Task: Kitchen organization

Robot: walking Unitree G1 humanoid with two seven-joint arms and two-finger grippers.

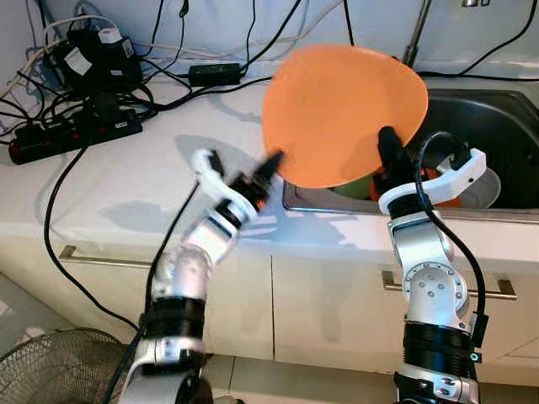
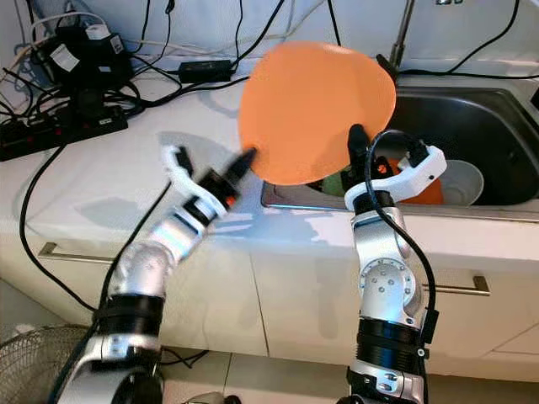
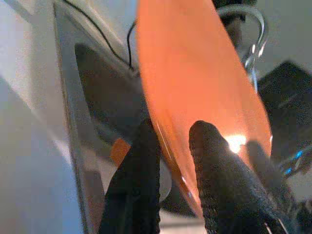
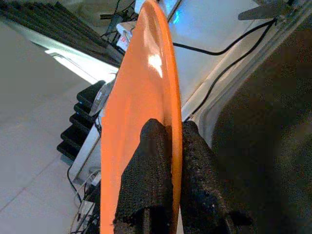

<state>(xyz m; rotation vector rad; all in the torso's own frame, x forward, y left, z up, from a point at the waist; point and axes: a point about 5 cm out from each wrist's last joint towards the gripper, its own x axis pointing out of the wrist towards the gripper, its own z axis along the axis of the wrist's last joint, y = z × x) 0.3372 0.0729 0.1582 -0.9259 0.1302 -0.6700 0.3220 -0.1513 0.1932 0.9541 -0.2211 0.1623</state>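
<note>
A large orange plate [image 1: 341, 114] is held up on edge over the left end of the steel sink [image 1: 497, 118]. My left gripper [image 1: 274, 160] reaches in from the counter side, and its two black fingers [image 3: 219, 185] straddle the plate's left rim [image 3: 195, 73]. My right gripper [image 1: 389, 143] is shut on the plate's lower right rim, with the rim [image 4: 141, 87] pinched between its fingers [image 4: 151, 161]. The left arm looks blurred.
Down in the sink lie a white bowl [image 1: 484, 189], an orange item [image 1: 442, 192] and something green [image 1: 358, 187]. The faucet [image 1: 417, 34] rises behind. A black power strip [image 1: 76, 135] and cables crowd the counter's back left. A fan [image 1: 50, 366] stands on the floor.
</note>
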